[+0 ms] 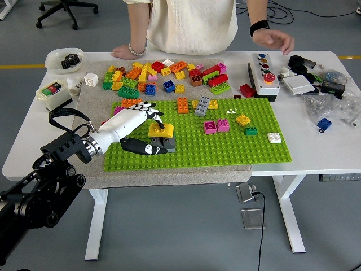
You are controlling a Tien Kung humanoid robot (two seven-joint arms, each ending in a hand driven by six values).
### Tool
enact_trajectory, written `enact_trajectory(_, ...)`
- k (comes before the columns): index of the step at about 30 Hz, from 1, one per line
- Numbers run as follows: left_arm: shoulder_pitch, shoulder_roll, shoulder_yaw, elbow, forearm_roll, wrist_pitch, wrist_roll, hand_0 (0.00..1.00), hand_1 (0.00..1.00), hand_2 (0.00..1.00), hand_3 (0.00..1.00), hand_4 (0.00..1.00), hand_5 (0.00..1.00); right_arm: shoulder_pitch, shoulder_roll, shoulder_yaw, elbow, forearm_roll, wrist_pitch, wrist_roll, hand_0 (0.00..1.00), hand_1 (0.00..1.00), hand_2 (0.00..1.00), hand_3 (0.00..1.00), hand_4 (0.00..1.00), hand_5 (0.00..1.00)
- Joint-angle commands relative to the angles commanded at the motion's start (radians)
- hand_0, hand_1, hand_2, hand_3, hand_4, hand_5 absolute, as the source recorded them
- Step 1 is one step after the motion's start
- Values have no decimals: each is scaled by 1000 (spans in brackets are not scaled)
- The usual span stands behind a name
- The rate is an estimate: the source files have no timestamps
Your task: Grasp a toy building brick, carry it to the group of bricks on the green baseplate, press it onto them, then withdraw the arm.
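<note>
Where loose bricks (163,72) crowd — grey mat behind the baseplate.

1 green baseplate (225,149), 1 robot hand (138,132), 2 pink bricks (216,126) on plate, 1 white bowl (63,58), 1 button box (264,73), 1 person (192,22)

Loose bricks (163,73) are lying behind the baseplate (225,148) — a button box (263,75) is sitting to its right, a bowl (63,58) far left.
</note>
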Motion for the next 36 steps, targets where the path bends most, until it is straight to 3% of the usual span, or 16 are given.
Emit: enact_trajectory(36,1,-2,-8,-1,8,-6,9,998,986,864,593,998,588,-2,2,-4,0,5,-2,-1,742,632,674,615,820,522)
